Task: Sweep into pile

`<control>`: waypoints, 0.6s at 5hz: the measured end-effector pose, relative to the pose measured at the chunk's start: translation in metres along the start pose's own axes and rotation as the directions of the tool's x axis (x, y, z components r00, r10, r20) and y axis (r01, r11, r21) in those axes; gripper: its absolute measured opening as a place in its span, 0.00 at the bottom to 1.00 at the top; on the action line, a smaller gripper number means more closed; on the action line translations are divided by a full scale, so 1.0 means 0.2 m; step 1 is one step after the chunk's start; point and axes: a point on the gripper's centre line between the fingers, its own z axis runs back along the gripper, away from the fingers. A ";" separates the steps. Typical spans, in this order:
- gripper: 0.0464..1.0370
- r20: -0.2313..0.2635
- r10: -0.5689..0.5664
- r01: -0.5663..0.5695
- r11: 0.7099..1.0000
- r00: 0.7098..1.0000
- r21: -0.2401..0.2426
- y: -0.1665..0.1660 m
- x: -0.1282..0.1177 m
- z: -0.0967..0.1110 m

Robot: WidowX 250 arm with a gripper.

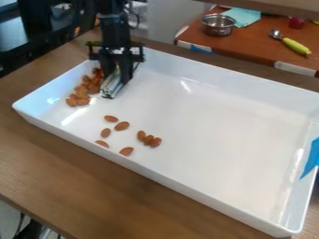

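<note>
1. Most of the almonds (81, 94) are lying bunched inside the white tray (215, 179), along its left end.
2. Eight loose almonds (121, 126) are sitting nearer to me; three of them are lining up side by side, and the others are scattering toward the tray's near wall.
3. The gripper (114, 79) is hanging down right by the bunch, its jaws pinching a silvery tool (111, 87). Together they're standing in the way at the bunch's right side.
4. The tray is resting on a wooden table (118, 186), with blue tape (310, 159) showing at its right wall.
5. Behind, a reddish-brown table (255, 44) is holding a metal pot (218, 24), a teal cloth (245, 16) and a spoon (275, 34) by something yellow-green (296, 46).
</note>
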 end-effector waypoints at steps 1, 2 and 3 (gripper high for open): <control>0.33 -0.006 -0.025 0.024 0.993 1.000 -0.116 -0.01 -0.05 0.08; 0.33 0.104 -0.022 0.046 0.970 0.994 -0.240 -0.11 -0.09 0.33; 0.33 0.150 -0.034 0.080 0.945 0.988 -0.317 -0.29 -0.16 0.39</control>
